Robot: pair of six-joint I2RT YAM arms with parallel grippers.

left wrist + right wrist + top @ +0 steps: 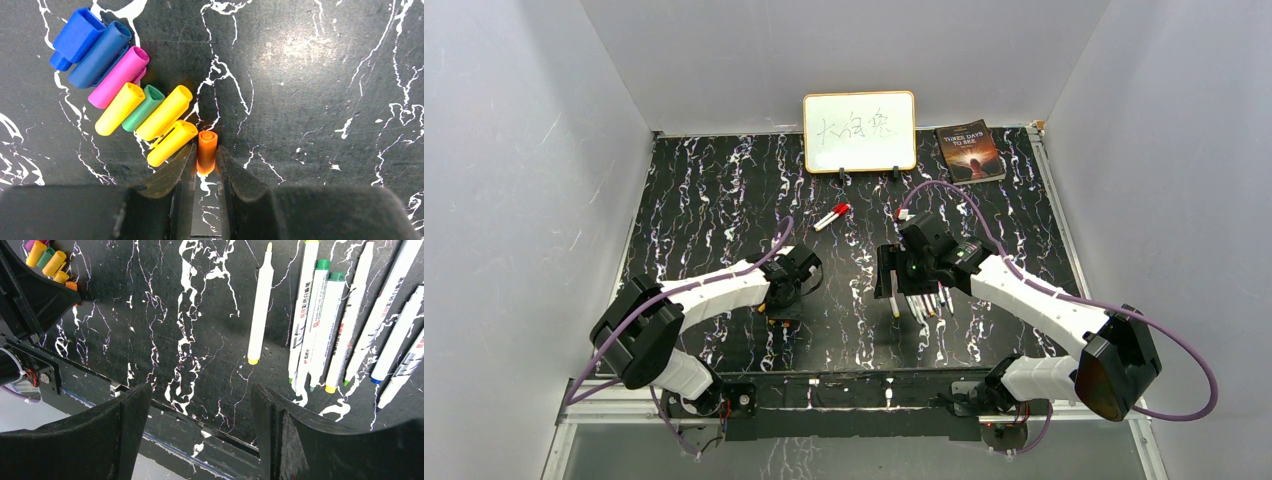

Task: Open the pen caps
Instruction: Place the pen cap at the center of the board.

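Note:
An orange pen cap (207,140) sits between the fingertips of my left gripper (206,148), which is shut on it low over the table, open end facing away. Just left of it lies a heap of loose pen caps (125,95) in blue, pink, yellow and green, also visible as pen caps (50,262). Several uncapped white pens (330,330) lie side by side, and one yellow-tipped pen (261,310) lies apart on their left. My right gripper (200,390) hangs open and empty beside those pens (924,303). Two red-capped pens lie farther back.
A small whiteboard (859,131) on its stand and a book (969,152) are at the back of the black marbled table (714,200). The left gripper's black body (30,300) is near my right gripper. The table's front edge (165,412) runs well in front of the right fingers.

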